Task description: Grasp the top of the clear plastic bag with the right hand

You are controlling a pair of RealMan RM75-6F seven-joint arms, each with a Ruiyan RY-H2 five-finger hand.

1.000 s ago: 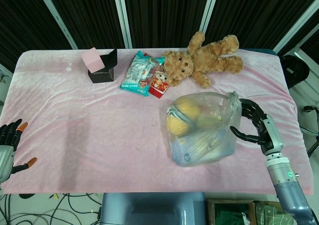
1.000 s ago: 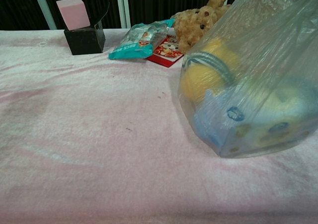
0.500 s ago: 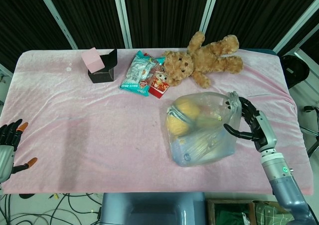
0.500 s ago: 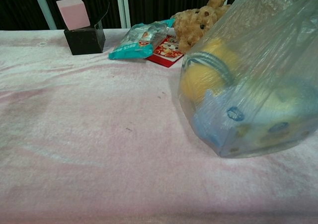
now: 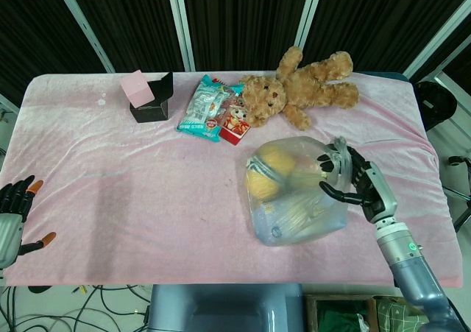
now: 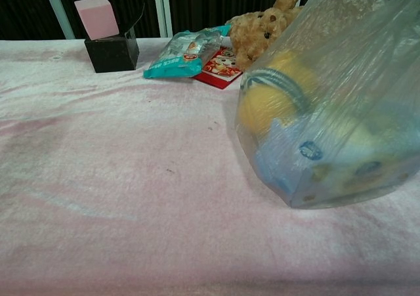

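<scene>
One bag (image 5: 294,192), one teddy bear (image 5: 302,89)

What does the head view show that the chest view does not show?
Only the head view shows the right hand against the top of the clear plastic bag, and the left hand off the table's edge. Only the chest view shows the bag's printed blue contents close up. Both show the teddy bear, the snack packet and the pink cube.

Pink-covered table (image 5: 110,192): clear plastic bag (image 5: 294,192), teddy bear (image 5: 302,87), snack packets (image 5: 213,110), black box (image 5: 151,105).
</scene>
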